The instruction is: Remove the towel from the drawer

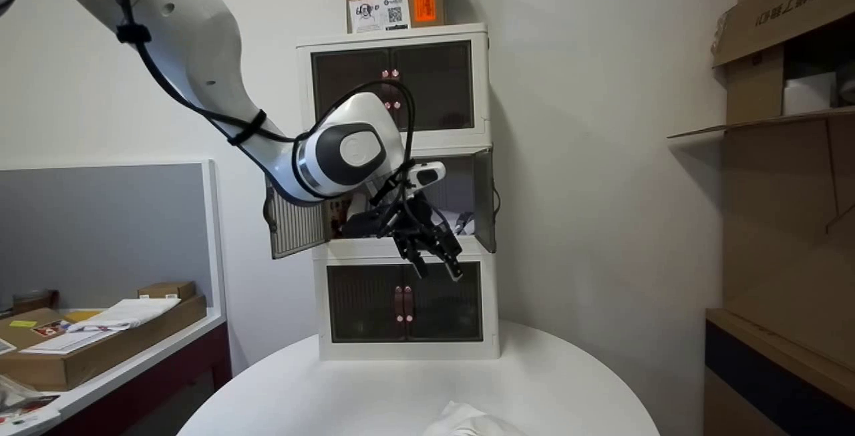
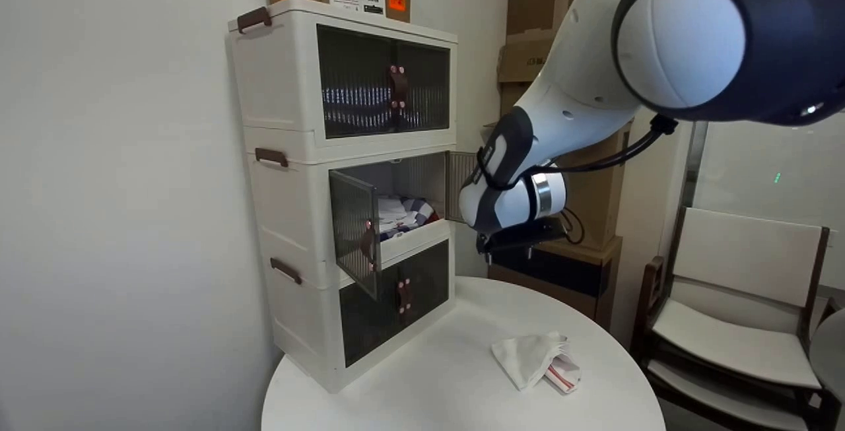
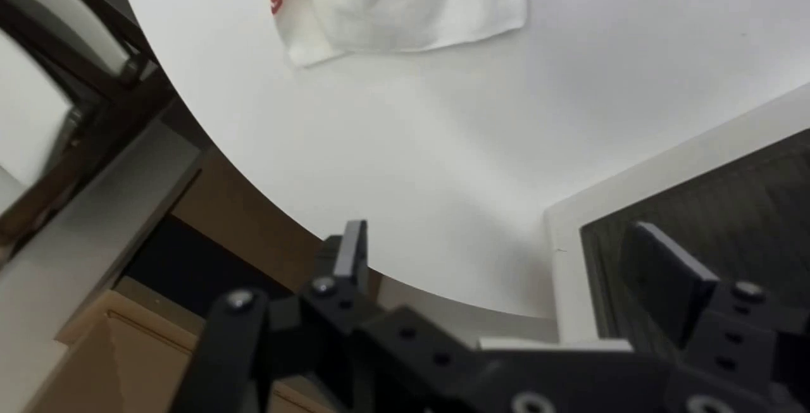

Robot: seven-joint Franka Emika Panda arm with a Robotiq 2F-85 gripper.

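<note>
Evidently, our black two-fingered gripper point(image 3: 509, 245) gapes empty; the white red-striped cloth towel point(image 2: 530, 357) lies on the round white table point(image 2: 449, 378). Swinging right, we might clip the open ribbed grey right-hand door point(image 1: 485, 202).

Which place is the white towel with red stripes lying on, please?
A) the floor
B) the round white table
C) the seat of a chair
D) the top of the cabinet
B, because an exterior view shows the white towel resting on the round table, and the wrist view shows it there too, apart from the open gripper.
</note>
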